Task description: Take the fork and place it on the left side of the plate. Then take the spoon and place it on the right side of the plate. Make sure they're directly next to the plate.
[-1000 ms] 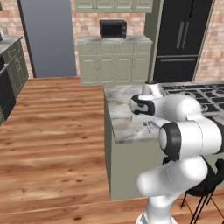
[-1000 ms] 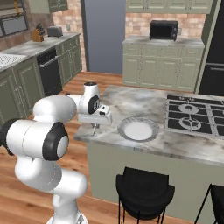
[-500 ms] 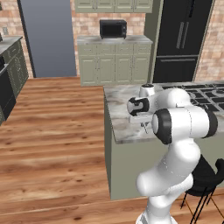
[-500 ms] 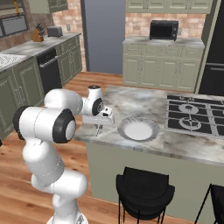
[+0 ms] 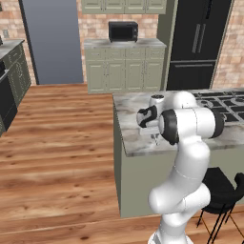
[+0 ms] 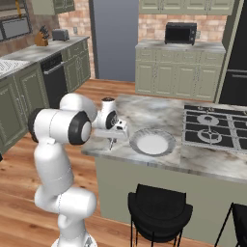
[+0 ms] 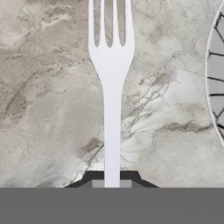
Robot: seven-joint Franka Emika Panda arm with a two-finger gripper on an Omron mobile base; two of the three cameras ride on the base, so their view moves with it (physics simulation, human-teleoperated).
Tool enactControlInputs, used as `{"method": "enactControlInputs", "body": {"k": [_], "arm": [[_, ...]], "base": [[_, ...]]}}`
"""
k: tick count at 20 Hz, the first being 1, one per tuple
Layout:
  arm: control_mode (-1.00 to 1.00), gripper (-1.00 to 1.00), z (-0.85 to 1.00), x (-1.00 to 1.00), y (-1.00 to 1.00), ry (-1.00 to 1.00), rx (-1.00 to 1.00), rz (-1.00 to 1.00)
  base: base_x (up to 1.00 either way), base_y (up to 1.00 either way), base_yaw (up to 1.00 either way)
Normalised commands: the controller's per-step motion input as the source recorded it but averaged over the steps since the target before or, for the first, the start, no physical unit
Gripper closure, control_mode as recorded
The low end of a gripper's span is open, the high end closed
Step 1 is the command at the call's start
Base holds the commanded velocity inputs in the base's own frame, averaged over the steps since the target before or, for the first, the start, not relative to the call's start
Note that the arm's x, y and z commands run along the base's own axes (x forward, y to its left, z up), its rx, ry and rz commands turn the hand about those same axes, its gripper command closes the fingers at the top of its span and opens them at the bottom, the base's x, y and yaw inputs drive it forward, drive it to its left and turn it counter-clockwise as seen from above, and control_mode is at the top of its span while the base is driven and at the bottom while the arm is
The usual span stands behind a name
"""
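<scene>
Left base view: white arm reaches over the near left corner of the grey marbled island counter point(image 5: 128, 124); two-finger gripper point(image 5: 155, 137) low there, jaw state unclear from here. Right base view: gripper point(image 6: 112, 142) hangs at the counter's near left edge, just left of the round grey-rimmed, white-centred plate point(image 6: 152, 143). Hand view: thin all-white fork point(image 7: 111, 83) pinched by its handle between the dark fingertips point(image 7: 94, 178), tines pointing away; plate rim point(image 7: 215, 74) near, apart from fork.

In the hand view, the fork's point(image 7: 111, 87) tine tips were cut off by the top edge, its handle end hidden between the claw's point(image 7: 111, 178) tips; the plate point(image 7: 216, 74) was cropped at the right edge.
</scene>
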Motion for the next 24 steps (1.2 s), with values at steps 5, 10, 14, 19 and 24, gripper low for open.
{"method": "enactControlInputs", "body": {"k": [5,10,14,19,24], "arm": [[-1.00,1.00,-0.29,0.45,0.00,0.00,0.00,0.00],[-1.00,-1.00,-0.29,0.15,0.01,0.00,0.00,0.00],[-1.00,-1.00,0.31,-0.34,0.06,-0.11,0.00,0.00],[-1.00,-1.00,0.84,-0.69,0.00,-0.25,0.00,0.00],[-1.00,-1.00,0.86,-0.98,0.10,-0.25,0.00,0.00]], "base": [[0.00,0.00,0.00],[0.00,0.00,0.00],[0.00,0.00,0.00],[0.00,0.00,0.00],[0.00,0.00,0.00]]}}
